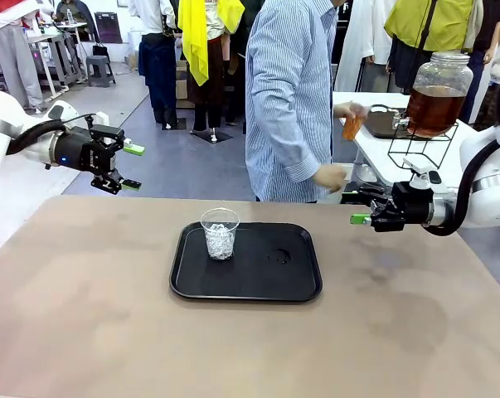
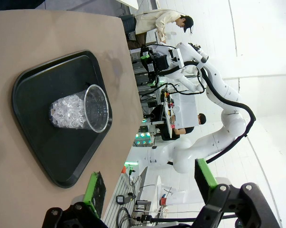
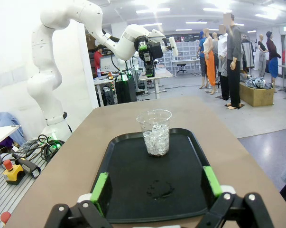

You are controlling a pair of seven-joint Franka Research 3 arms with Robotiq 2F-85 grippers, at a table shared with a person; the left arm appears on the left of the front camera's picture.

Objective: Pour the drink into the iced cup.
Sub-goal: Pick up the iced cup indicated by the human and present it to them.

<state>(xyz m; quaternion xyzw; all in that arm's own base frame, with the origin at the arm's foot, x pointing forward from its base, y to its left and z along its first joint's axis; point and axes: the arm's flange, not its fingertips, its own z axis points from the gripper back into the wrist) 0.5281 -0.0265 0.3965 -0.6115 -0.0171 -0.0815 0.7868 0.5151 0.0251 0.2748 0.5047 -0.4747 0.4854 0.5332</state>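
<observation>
The iced cup (image 1: 220, 234), clear plastic and part full of ice, stands upright at the left of a black tray (image 1: 291, 286). The drink (image 1: 351, 128) is amber liquid in a small cup in the person's raised hand, behind the table's far side. My left gripper (image 1: 132, 167) hangs open above the table's far left corner, empty. My right gripper (image 1: 356, 207) is open and empty at the far right edge, pointing left. The left wrist view has the iced cup (image 2: 78, 114) beyond the open left gripper (image 2: 150, 187). In the right wrist view the iced cup (image 3: 156, 133) stands past the open right gripper (image 3: 156, 185).
A person in a striped shirt (image 1: 289, 99) stands at the far side, turned toward a side table. On it, a large glass dispenser jar (image 1: 436, 95) of amber liquid sits on a wire stand. A wet patch (image 1: 280, 257) marks the tray's right half.
</observation>
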